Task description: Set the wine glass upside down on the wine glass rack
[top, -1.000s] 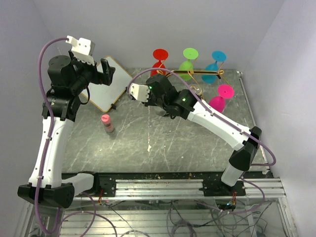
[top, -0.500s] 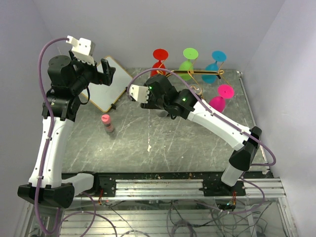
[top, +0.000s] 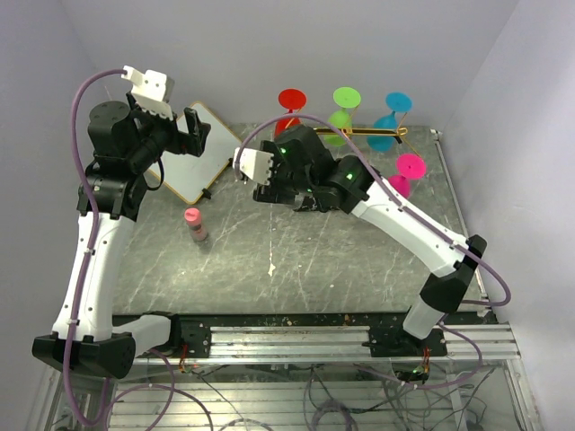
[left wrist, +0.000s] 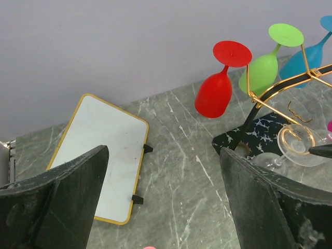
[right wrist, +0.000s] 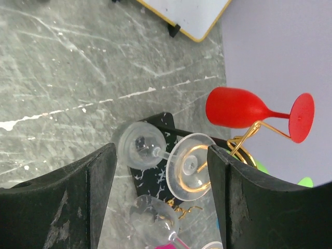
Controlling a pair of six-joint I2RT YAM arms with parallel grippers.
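Observation:
The clear wine glass (right wrist: 141, 145) hangs upside down, its foot (right wrist: 191, 166) resting on a gold scroll arm of the wine glass rack (right wrist: 249, 136), above the rack's black veined base (right wrist: 155, 155). My right gripper (right wrist: 161, 155) stands open, one finger on each side of the glass, apart from it. In the left wrist view the same glass (left wrist: 298, 145) shows at the right edge, beside the rack (left wrist: 280, 96). My left gripper (left wrist: 163, 155) is open and empty, raised at the left (top: 184, 135). In the top view my right arm hides the glass.
Red (top: 290, 103), green (top: 344, 106), blue (top: 391, 117) and pink (top: 406, 171) glasses hang on the rack. A second clear glass (right wrist: 155, 218) hangs beside the first. A white gold-edged board (top: 193, 162) lies at the back left, a pink bottle (top: 193, 223) stands nearby.
My right gripper has opened and let go of the clear wine glass, which stays on the rack's arm. The right arm has risen slightly. The left arm has not moved.

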